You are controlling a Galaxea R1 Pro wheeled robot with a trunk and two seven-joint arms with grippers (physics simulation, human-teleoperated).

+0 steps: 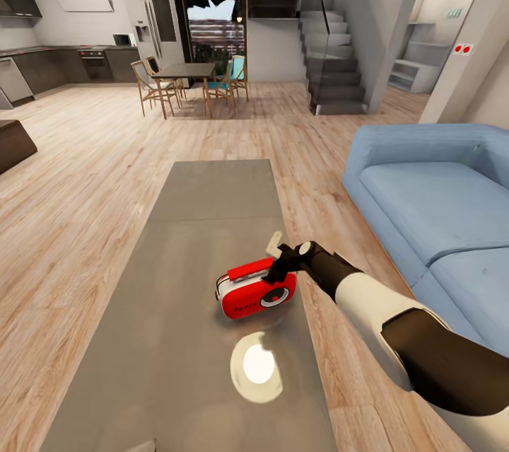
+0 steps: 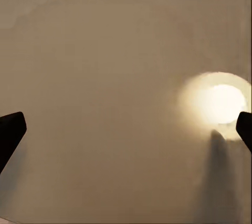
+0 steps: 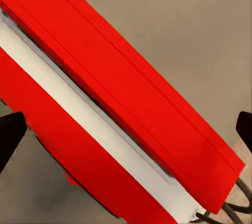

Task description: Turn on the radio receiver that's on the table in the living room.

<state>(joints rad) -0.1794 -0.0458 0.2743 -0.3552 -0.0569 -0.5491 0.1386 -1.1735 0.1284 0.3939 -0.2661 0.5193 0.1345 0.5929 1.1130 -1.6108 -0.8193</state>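
Red radio receiver standing on the glossy grey bench, toward its sofa-side edge, dial facing the camera. Right gripper directly above the radio's handle end, close to it (contact not clear from the head view). In the right wrist view, red handle and white side just below, fingertips spread wide at both edges: open. Left gripper also spread apart, over bare bench top with a bright lamp reflection. Blue sofa beside the bench.

grey table, red radio receiver on it
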